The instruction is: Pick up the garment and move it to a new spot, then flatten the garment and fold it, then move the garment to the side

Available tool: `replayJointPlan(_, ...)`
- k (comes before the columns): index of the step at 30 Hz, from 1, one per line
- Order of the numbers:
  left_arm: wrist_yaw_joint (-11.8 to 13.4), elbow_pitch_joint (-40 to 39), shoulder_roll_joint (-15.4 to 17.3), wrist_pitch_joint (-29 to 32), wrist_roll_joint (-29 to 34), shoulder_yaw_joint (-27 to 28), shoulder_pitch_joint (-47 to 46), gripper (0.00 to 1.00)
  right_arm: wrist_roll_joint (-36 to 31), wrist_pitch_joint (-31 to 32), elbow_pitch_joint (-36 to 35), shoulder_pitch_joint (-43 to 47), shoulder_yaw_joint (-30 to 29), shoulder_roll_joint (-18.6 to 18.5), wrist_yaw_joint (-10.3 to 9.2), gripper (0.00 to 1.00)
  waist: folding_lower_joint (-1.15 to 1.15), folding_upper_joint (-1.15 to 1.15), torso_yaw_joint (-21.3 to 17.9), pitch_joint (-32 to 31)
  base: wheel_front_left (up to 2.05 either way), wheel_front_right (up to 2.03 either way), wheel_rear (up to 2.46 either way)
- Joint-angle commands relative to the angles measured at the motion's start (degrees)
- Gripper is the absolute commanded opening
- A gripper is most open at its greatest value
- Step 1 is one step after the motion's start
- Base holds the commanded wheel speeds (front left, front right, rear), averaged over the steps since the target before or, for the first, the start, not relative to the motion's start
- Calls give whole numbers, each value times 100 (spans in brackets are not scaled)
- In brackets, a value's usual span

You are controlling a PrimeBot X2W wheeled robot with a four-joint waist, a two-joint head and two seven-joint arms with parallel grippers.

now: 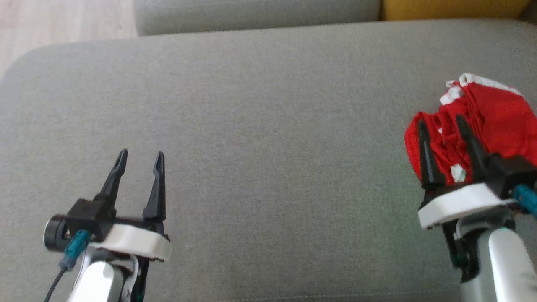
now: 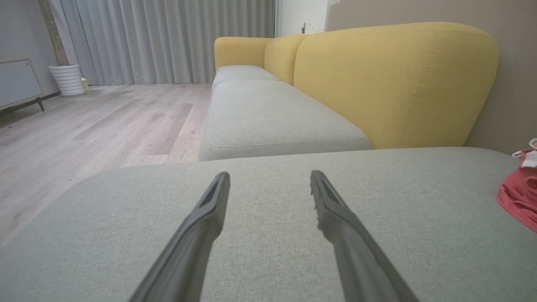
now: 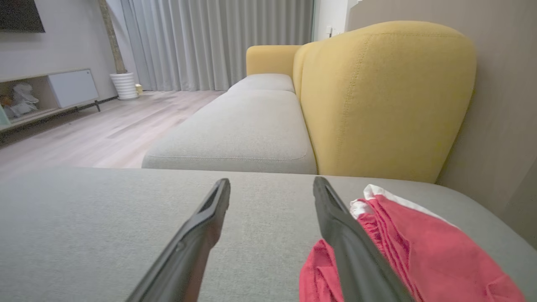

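Head view has both hands spread wide and empty over the grey sofa (image 1: 268,126): left hand (image 1: 141,153) above bare seat, right hand (image 1: 440,121) at the near edge of the bunched red garment (image 1: 499,113) on the sofa's right end. Right wrist view adds a yellow backrest (image 3: 386,96) and one finger (image 3: 348,247) crossing the cloth, contact unclear; frame edges crop the garment.
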Motion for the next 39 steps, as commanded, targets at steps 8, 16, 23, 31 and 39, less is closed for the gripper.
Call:
replayJointPlan(8, 75, -228, 233, 84, -4, 167, 227, 100, 248, -227, -71, 462, 255, -4, 37, 100, 1, 0, 199, -445, 0, 0, 0)
replayJointPlan(16, 134, -314, 262, 186, 10, 76, 490, 100, 350, -216, -173, 850, 77, -3, 37, 100, 1, 0, 264, -696, 0, 0, 0)
replayJointPlan(23, 177, -390, 313, 255, 0, 48, 624, 100, 359, -139, -322, 1054, -19, -3, 37, 100, 1, 0, 261, -769, 0, 0, 0)
replayJointPlan(31, 204, -405, 341, 280, -13, 16, 631, 100, 393, -113, -403, 1105, -31, -3, 37, 100, 1, 0, 253, -754, 0, 0, 0)
replayJointPlan(39, 242, -410, 365, 278, -12, -8, 614, 100, 401, -115, -430, 1117, -50, -3, 37, 100, 1, 0, 253, -729, 0, 0, 0)
